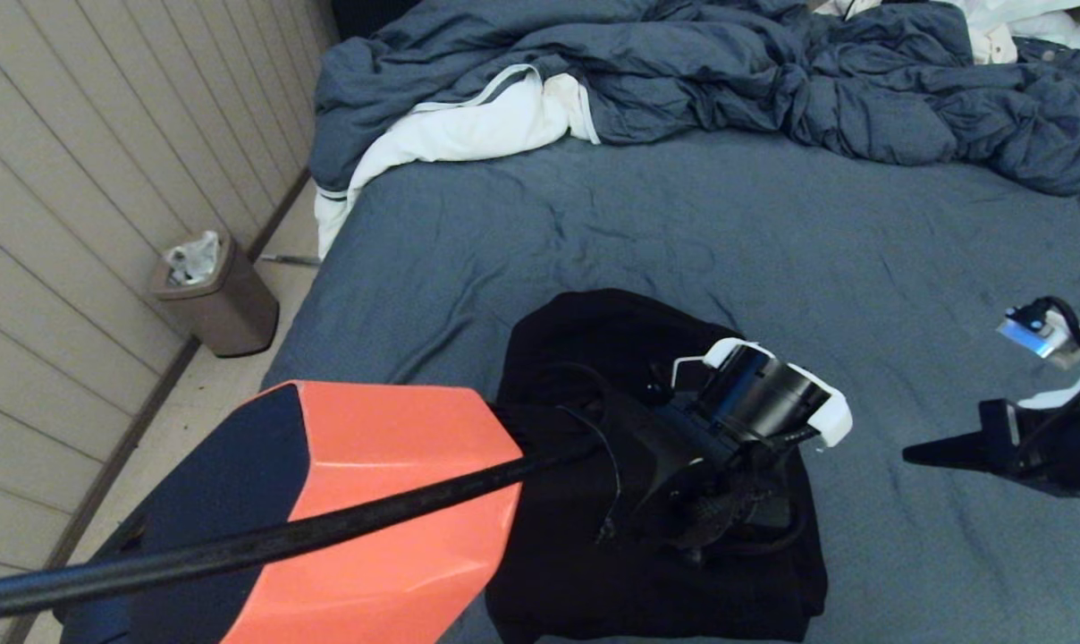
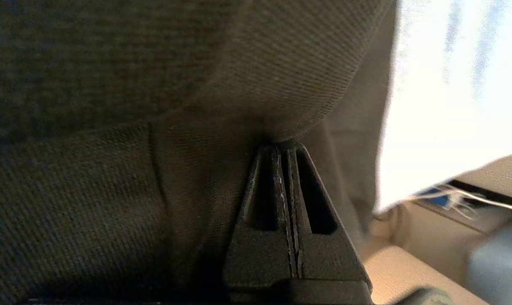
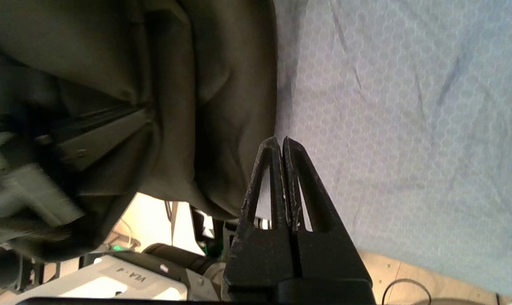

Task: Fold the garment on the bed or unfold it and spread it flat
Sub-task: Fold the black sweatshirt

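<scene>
In the head view the garment [image 1: 594, 465] lies as a compact dark bundle on the near part of the bed [image 1: 647, 233], its long axis running from the near edge away toward the duvet [image 1: 683, 80]; the left gripper [image 1: 728, 528] is sunk into it, probably to drag a layer. The left wrist view shows that gripper [image 2: 286, 146] shut tight with its tips against the fabric. The right wrist view shows the right gripper [image 3: 280, 142] clenched on nothing, with the garment's edge just beside its tips.

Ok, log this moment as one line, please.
left gripper: shut, tips against hoodie | right gripper: shut, holding nothing, beside hoodie over bed | hoodie: bunched
</scene>
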